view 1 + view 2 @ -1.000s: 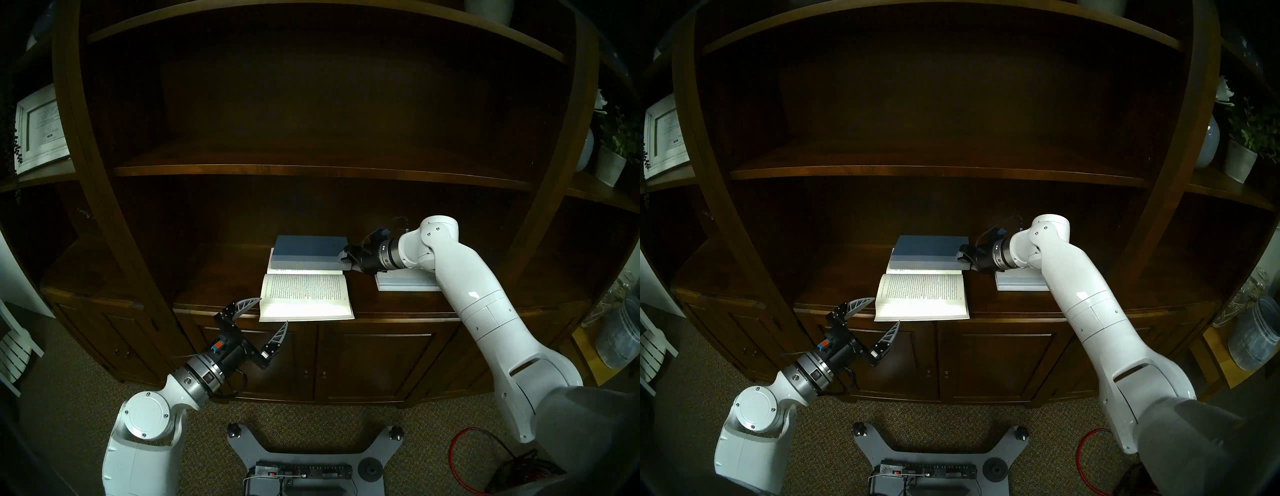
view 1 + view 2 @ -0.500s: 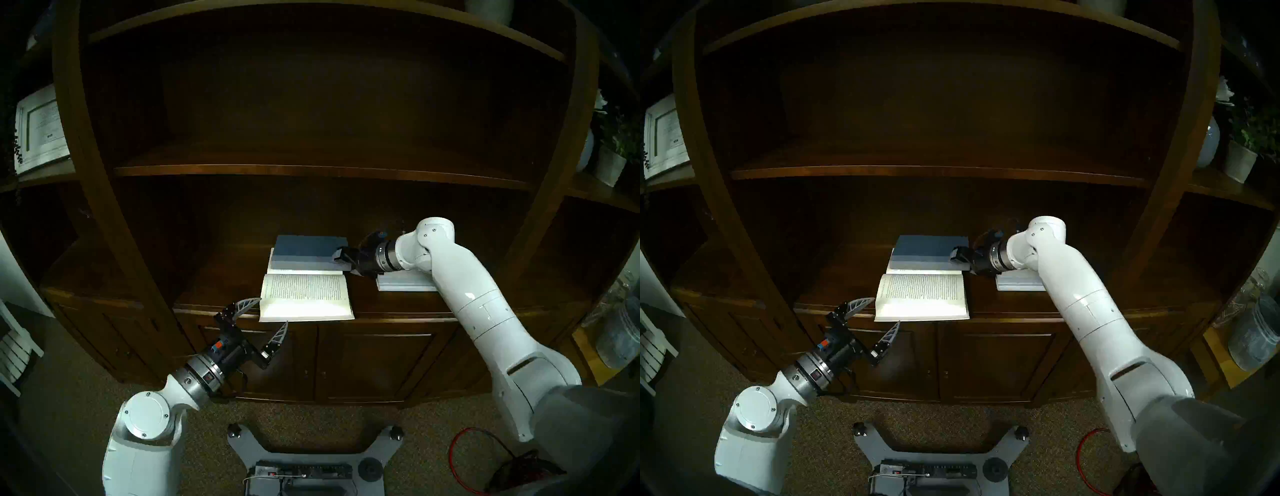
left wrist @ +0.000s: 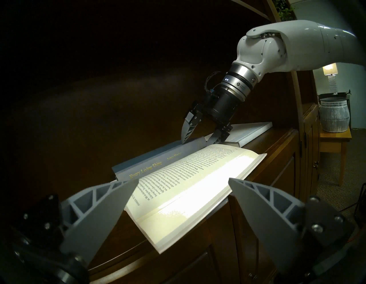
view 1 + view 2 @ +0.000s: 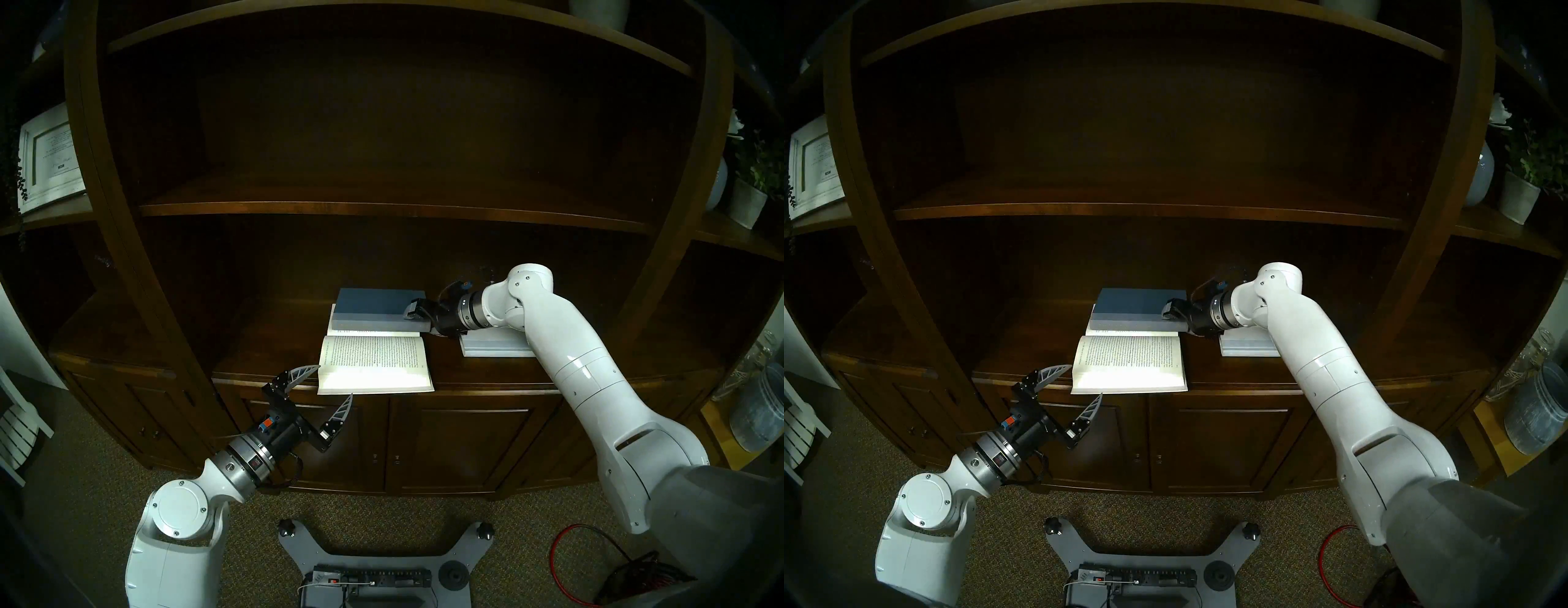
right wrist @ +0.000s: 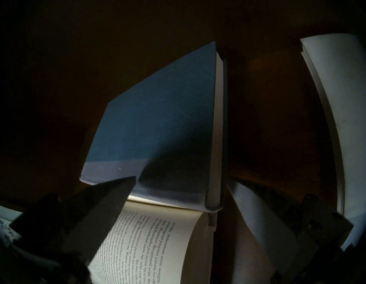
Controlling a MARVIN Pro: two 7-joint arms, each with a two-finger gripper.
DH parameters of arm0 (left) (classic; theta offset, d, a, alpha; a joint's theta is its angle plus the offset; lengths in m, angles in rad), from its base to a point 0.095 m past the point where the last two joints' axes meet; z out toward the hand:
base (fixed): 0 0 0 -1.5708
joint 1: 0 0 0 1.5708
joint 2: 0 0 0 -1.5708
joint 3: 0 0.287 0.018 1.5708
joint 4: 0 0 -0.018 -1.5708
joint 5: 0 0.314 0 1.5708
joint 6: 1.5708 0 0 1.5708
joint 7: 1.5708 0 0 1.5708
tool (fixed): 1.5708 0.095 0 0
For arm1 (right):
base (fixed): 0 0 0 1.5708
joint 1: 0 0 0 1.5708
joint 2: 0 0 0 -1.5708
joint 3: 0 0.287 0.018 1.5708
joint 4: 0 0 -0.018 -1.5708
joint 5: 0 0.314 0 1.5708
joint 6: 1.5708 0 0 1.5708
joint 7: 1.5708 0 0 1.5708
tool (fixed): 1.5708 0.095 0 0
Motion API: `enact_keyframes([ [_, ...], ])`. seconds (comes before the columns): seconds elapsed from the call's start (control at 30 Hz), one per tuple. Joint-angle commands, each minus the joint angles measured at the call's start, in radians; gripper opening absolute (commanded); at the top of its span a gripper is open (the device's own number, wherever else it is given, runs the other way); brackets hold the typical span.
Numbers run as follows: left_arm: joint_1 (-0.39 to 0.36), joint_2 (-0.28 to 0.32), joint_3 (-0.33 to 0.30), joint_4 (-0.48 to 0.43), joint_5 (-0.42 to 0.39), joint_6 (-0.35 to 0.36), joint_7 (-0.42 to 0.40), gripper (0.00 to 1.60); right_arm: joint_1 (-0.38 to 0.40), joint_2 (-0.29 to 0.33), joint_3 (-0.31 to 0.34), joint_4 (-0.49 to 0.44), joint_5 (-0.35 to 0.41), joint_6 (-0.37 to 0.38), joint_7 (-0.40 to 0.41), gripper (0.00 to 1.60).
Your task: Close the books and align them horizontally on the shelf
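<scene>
My right gripper (image 3: 198, 139) gapes astride the closed blue book's (image 4: 373, 308) end, holding nothing; contact unclear. That book overlaps the open book (image 4: 375, 363) on the shelf (image 4: 263, 339). My arm hides much of the white book (image 4: 488, 344). My left gripper (image 4: 329, 388) is wide, empty.

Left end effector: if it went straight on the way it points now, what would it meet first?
Probably the open white book with printed pages: it lies straight ahead between the open fingers of the left end effector, its near corner overhanging the dark-brown wood ledge. Depth is uncertain.
</scene>
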Motion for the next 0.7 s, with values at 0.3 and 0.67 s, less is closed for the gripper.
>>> enact_keyframes([
  [0.3, -0.014, 0.001, 0.001, -0.029, -0.003, -0.009, -0.001, 1.60, 0.071, -0.011, -0.001, -0.016, -0.024, 0.000, 0.045, 0.35],
  [0.67, -0.015, 0.000, 0.001, -0.027, -0.003, -0.009, -0.001, 1.60, 0.043, 0.055, 0.036, -0.130, -0.014, 0.002, 0.049, 0.00],
])
